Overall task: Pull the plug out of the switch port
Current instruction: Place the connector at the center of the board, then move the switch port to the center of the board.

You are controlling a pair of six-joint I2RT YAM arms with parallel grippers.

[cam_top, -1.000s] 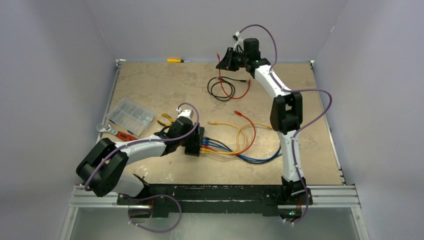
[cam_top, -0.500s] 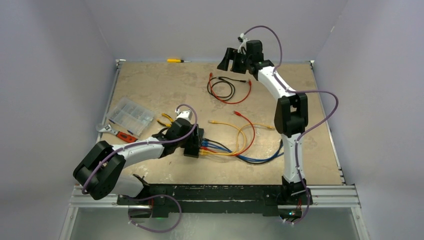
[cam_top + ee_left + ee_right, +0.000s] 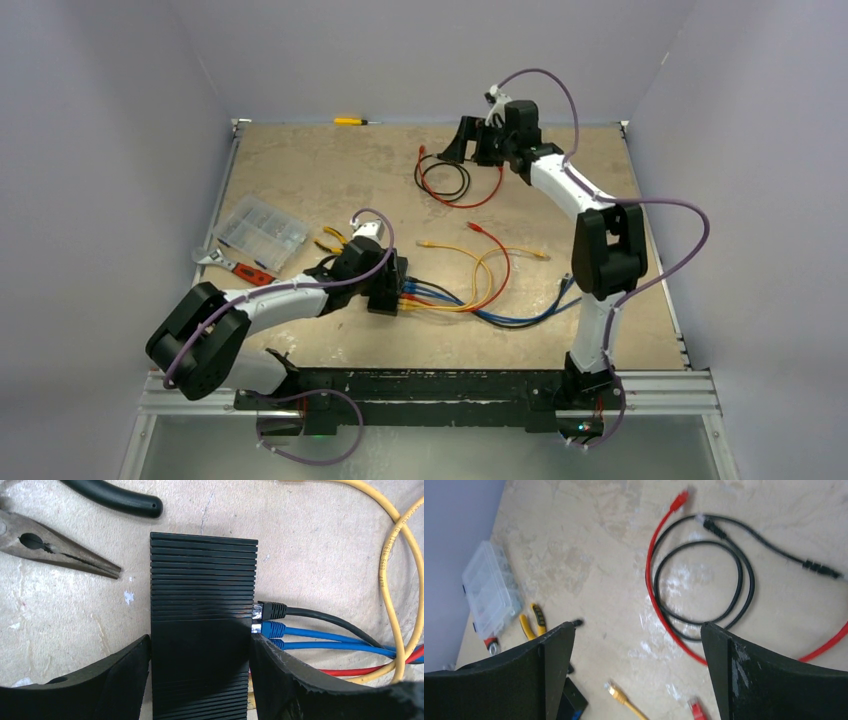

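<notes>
One switch (image 3: 202, 580): flat black ribbed box, lying on the counter (image 3: 300, 170) left of centre, near one pliers (image 3: 60, 552). My left hand (image 3: 200, 645) clamps its two long sides. In its sockets I count one black plug (image 3: 272, 610) and two blue plugs (image 3: 272, 628); further sockets are hidden behind my finger (image 3: 300, 680). My right hand (image 3: 638, 627) hangs wide open and empty over one red cable (image 3: 659, 580) and one black cable (image 3: 704, 585).

Only the yellow cable (image 3: 391, 555) carries print: small dark lettering along its jacket, right of frame, too blurred to read.
</notes>
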